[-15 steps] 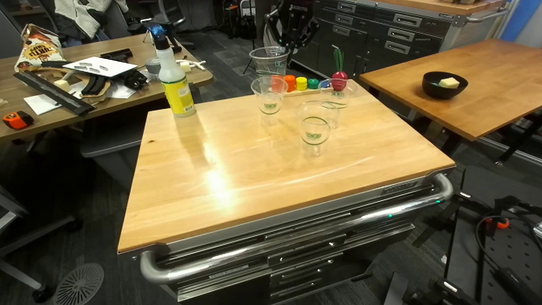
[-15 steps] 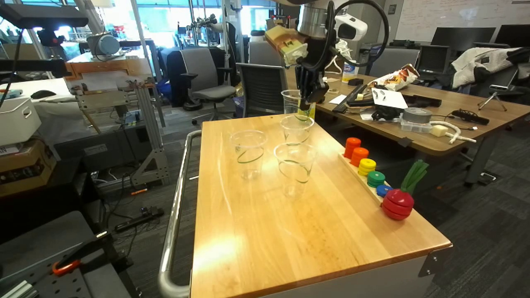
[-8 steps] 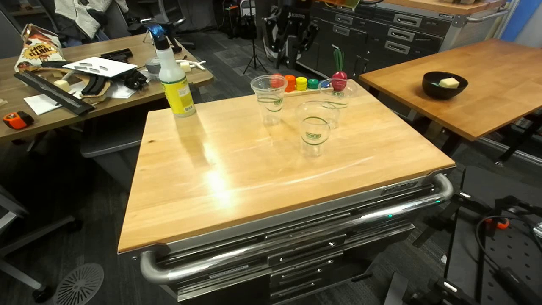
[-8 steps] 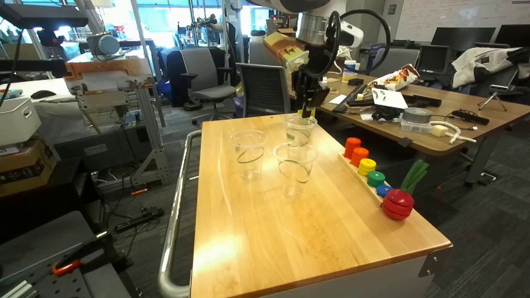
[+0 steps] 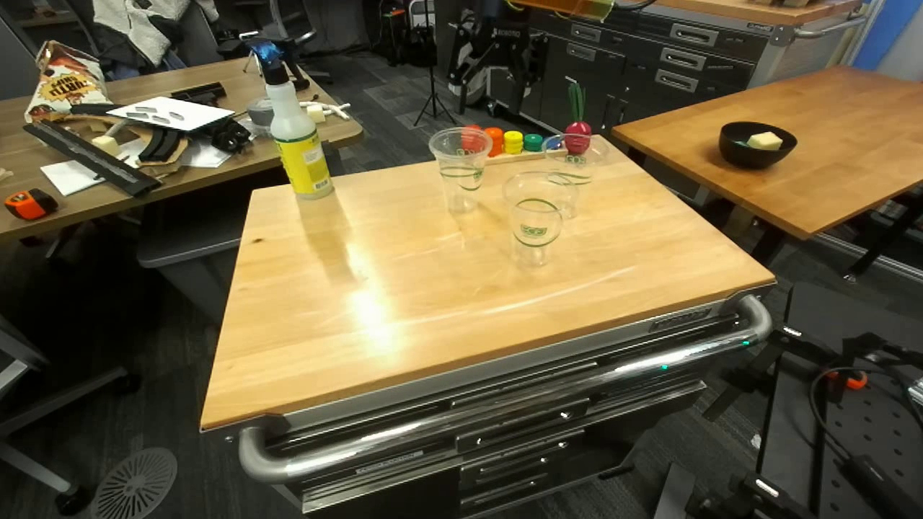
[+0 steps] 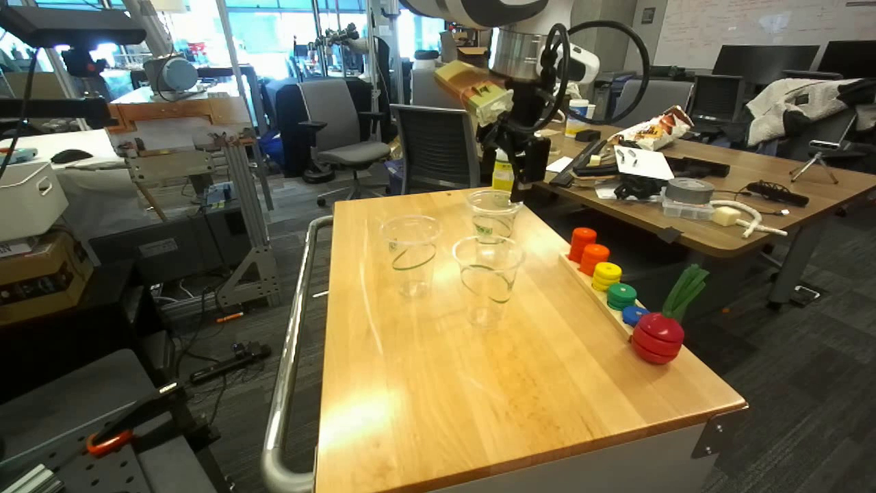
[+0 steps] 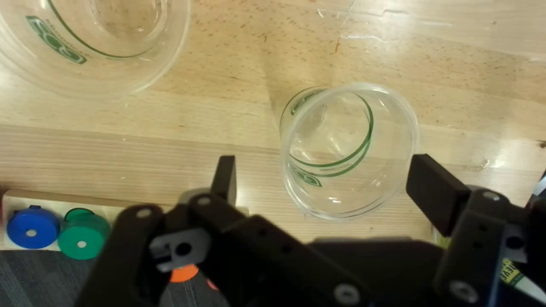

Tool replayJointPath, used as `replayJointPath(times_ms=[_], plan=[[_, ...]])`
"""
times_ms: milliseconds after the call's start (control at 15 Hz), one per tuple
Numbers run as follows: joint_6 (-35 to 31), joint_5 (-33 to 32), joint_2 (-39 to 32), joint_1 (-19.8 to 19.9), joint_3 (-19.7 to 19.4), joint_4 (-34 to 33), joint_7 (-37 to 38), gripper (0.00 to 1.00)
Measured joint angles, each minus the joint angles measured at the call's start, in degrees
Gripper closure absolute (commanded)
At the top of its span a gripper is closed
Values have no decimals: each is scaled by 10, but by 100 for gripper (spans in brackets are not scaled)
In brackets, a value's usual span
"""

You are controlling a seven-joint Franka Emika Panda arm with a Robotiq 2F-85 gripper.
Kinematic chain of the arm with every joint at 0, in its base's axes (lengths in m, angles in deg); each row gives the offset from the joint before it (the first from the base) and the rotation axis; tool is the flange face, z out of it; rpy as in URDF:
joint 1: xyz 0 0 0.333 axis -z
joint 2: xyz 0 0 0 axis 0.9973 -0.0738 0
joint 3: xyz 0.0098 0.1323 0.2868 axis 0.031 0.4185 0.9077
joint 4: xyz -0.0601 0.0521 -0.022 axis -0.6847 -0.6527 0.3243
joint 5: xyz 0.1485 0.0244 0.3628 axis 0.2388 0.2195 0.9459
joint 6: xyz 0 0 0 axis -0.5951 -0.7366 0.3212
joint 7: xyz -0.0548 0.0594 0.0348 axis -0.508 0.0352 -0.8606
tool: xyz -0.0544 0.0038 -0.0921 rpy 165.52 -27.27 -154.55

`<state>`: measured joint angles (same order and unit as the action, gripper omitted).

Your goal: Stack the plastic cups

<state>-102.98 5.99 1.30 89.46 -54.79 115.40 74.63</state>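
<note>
The gripper [image 7: 327,183] is hovering near a nested-looking cup pair [image 7: 349,151] on the table [image 6: 520,383], its jaws standing wide apart, probably to clear the rims; two single cups [image 6: 412,256] [image 6: 488,281] are standing nearby, presumably for stacking.

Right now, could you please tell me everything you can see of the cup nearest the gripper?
The cup looks like clear plastic, tapered to its base, with a wide rim and green logos; its doubled green bands suggest two are nested. It stands upright on the wooden tabletop. The gripper is open, not holding it; any contact with the rim is unclear.
</note>
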Motion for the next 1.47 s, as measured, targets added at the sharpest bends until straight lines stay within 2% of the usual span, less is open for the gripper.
replayJointPath(times_ms=[400,467,533,800,1133,1200,1467], plan=[[-5,-3,-25,-1,0,-2,3,0],[-10,-7,-30,-2,0,-3,6,22],[-18,-14,-35,-2,0,-4,9,26],[-54,-32,-56,-4,-1,-13,33,58],[-61,-35,-66,-6,-1,-22,55,96],[-61,-35,-66,-7,-1,-22,59,100],[-61,-34,-63,-11,0,-26,74,98]])
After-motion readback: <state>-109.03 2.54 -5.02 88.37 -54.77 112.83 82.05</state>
